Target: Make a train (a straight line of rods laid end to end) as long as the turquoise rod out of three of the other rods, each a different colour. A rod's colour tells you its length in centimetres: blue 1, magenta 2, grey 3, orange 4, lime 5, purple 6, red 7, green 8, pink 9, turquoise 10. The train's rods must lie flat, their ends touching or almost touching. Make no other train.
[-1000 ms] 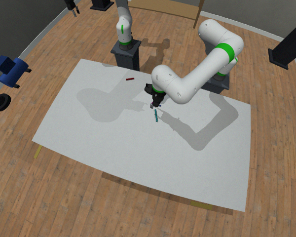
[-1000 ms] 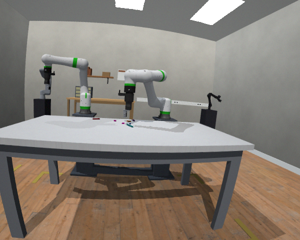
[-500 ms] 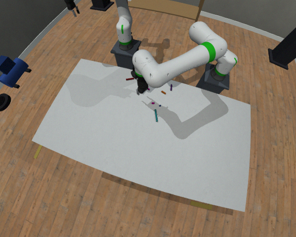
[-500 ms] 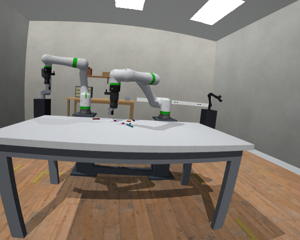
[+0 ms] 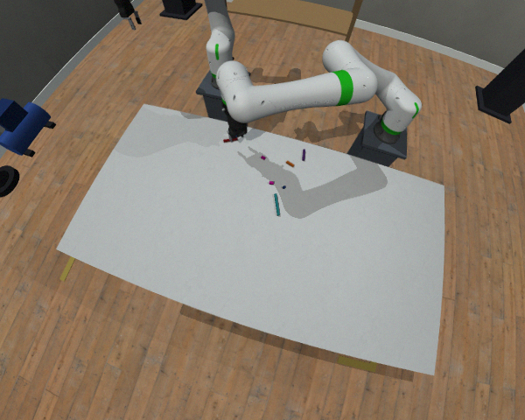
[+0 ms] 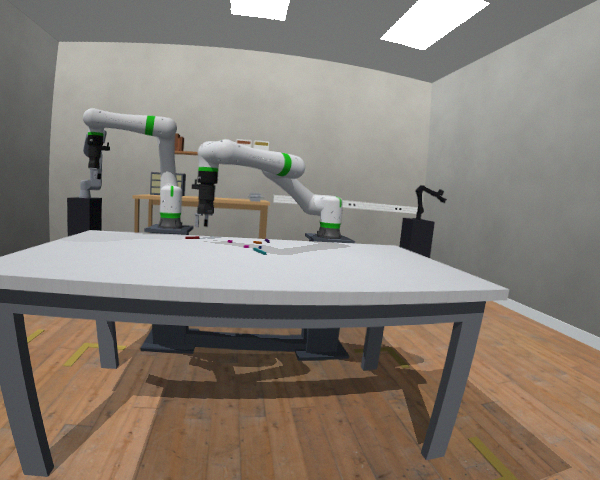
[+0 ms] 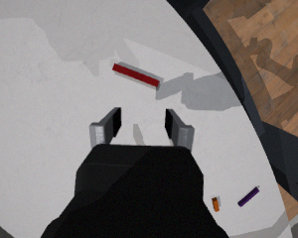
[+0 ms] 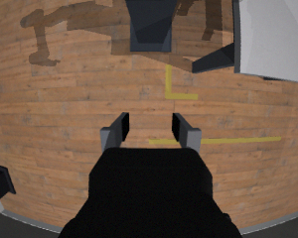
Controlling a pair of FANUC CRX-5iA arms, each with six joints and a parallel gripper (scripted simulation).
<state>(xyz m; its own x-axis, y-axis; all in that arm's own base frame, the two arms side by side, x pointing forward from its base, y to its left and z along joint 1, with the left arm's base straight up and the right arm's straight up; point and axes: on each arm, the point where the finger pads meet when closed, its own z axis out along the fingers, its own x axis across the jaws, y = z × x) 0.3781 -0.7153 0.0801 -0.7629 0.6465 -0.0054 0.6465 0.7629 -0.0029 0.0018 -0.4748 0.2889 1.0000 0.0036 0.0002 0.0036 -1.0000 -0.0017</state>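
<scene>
While left gripper [image 5: 236, 138] [image 6: 201, 224] [image 7: 143, 120] gapes, red rod [image 5: 227, 140] [image 6: 192, 237] [image 7: 136, 75] nearby, flat

Beside the worktop [image 5: 254, 253] [image 6: 248, 273], both robot arms [image 5: 298, 94] [image 6: 253, 157] wear smooth, rounded white casings with bright green bands, small dark screws, dark grey bases and black wrists ending in silver-fingered tools [image 6: 201, 221] [image 7: 143, 121] [image 8: 150, 125].

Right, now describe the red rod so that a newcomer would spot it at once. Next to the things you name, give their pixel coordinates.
On the white table [image 5: 235, 253] [image 6: 248, 273], look along the edge where the two arms are mounted. The red rod [image 5: 227, 140] [image 6: 191, 237] [image 7: 135, 74] lies there, near the left gripper [image 5: 238, 139] [image 6: 201, 222] [image 7: 143, 117]. It sits apart from the other rods, is the only red one, and is much longer than the magenta ones.
</scene>
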